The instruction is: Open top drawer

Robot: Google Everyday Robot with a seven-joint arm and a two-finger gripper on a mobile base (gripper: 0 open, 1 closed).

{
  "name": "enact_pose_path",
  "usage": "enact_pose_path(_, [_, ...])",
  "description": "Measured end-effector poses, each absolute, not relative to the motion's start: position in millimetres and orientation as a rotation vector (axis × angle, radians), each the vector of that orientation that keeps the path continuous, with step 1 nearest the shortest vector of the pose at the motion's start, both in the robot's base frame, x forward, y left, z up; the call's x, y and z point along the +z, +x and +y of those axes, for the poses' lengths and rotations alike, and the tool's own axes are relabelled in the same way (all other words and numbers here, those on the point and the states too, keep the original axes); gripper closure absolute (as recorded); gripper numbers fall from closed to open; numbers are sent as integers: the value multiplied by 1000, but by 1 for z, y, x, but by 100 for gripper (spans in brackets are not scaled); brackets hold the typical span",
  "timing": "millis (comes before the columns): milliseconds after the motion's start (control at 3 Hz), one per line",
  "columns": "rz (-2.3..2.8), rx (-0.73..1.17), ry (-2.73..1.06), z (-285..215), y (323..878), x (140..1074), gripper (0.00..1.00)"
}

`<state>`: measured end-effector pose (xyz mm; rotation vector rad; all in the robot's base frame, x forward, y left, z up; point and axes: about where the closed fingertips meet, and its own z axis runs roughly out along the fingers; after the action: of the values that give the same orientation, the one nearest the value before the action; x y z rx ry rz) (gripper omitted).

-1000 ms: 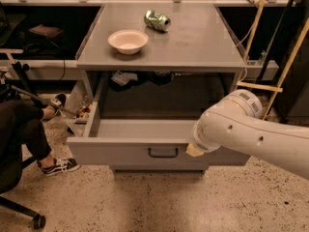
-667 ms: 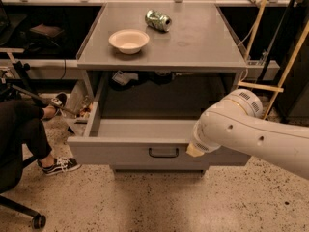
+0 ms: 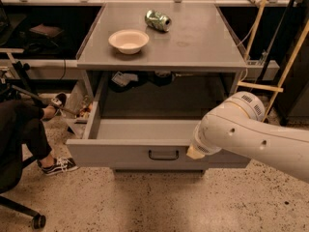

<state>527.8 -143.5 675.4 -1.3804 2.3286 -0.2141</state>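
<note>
Jaws at front of open top drawer [image 3: 111, 153]; bowl [image 3: 128, 40], can [image 3: 158, 20] on tabletop [image 3: 203, 45].

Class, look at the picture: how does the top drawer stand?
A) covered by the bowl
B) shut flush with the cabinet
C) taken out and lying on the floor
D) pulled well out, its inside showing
D: the top drawer juts out from the cabinet with its inside in view, and the gripper, mostly hidden by the arm, sits at the drawer's front, right of the black handle.
</note>
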Motion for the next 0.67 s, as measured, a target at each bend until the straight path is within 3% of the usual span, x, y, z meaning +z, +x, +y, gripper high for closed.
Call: enact_pose_path(667, [2335, -212, -1368, -144, 522, 676, 100])
